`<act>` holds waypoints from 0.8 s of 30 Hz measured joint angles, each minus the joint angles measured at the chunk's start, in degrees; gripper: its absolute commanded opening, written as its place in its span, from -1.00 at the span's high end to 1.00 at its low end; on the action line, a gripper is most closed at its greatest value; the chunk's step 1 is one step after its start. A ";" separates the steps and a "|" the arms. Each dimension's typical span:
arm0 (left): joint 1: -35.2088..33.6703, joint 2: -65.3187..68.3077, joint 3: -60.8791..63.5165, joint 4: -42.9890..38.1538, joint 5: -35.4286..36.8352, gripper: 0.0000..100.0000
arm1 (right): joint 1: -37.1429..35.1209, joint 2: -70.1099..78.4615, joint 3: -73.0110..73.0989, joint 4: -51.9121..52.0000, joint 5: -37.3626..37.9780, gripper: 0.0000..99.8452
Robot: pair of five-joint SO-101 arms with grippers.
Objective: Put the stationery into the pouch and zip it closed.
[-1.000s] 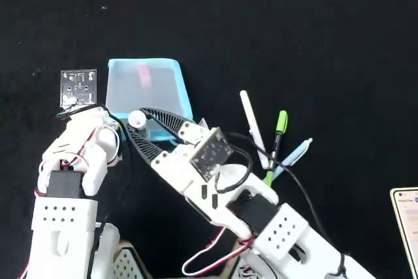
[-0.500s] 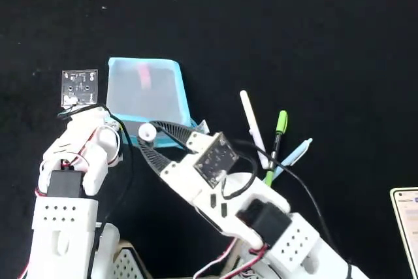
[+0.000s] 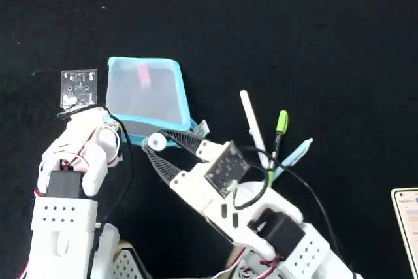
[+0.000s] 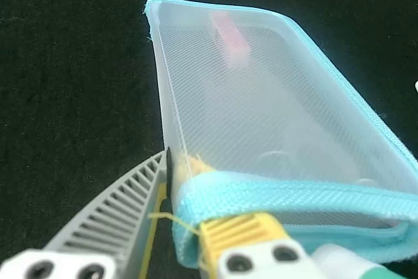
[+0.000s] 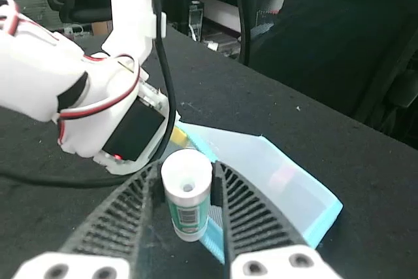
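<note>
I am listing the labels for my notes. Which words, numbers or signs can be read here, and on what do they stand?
On the glue stick in the right gripper: a printed label, too blurred to read.
On the sheet at the table edge: print too small to read.
On the pouch: no text visible.

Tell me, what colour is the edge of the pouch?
Light blue. The pouch shows best in the left wrist view.
</note>
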State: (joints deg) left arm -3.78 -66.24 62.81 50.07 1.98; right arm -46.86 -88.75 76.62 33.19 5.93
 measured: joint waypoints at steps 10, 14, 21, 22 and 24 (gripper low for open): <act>-0.09 0.00 0.00 0.00 0.00 0.94 | 0.09 -1.85 3.52 -13.98 0.09 0.98; -0.09 0.00 0.00 0.00 0.00 0.94 | 0.09 -1.85 8.53 -19.69 0.09 0.98; -0.09 0.00 0.00 0.00 0.00 0.94 | 0.97 -3.34 14.59 -21.45 0.00 0.98; -0.09 0.00 0.00 0.00 0.00 0.94 | 2.11 -3.34 14.68 -21.45 0.00 0.98; -0.09 0.00 0.00 0.00 0.00 0.94 | 4.22 -3.34 14.68 -20.57 0.00 0.98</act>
State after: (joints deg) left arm -3.87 -66.24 62.81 50.07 1.98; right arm -42.64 -92.09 91.30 12.62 5.93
